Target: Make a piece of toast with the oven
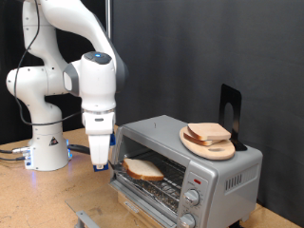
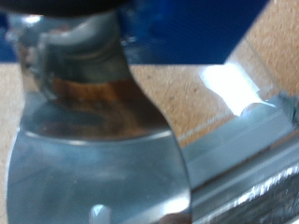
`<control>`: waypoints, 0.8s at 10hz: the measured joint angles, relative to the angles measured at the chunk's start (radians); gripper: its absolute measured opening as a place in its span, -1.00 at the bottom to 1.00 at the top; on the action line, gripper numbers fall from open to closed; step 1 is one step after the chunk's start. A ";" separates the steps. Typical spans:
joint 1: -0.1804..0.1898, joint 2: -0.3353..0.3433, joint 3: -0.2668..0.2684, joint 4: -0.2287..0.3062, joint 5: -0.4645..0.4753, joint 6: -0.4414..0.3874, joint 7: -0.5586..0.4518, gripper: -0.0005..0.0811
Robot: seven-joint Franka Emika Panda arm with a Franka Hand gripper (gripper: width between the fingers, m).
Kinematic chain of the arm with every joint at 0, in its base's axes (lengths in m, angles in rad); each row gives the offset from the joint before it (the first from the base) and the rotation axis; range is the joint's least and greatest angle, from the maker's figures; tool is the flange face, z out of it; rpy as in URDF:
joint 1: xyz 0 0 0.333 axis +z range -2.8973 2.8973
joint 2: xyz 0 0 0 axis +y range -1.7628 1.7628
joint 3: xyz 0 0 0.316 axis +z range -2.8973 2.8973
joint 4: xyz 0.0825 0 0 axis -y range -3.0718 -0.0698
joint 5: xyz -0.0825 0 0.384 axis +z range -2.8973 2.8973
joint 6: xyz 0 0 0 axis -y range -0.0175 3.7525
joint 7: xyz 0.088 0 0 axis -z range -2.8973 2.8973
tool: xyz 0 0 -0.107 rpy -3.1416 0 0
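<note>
The oven (image 1: 223, 171) stands on the wooden table at the exterior view's lower right, and its inside is open to view. The piece of toast (image 1: 144, 168) lies flat on the wire rack inside. My gripper (image 1: 100, 164) hangs fingers-down just off the oven's left front corner, close to the rack's edge, with a shiny metal piece held between its fingers. The wrist view is blurred and filled by a shiny curved metal surface (image 2: 93, 159), with a metal edge of the oven (image 2: 248, 154) beside it and the table (image 2: 187, 89) beyond.
On top of the oven rests a round wooden plate (image 1: 204, 145) carrying another bread slice (image 1: 209, 132). A black stand (image 1: 231, 109) rises behind it. The arm's base (image 1: 47, 147) is at the left, and a metal bracket (image 1: 85, 218) lies at the bottom edge.
</note>
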 joint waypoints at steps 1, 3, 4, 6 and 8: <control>0.003 0.013 0.014 0.007 0.000 0.010 0.025 -0.03; 0.008 0.039 0.040 0.025 -0.001 0.021 0.067 -0.03; 0.009 0.049 0.047 0.031 -0.004 0.023 0.072 -0.03; 0.009 0.059 0.051 0.030 -0.018 0.021 0.049 -0.03; 0.005 0.054 0.048 0.022 -0.018 -0.005 -0.009 -0.03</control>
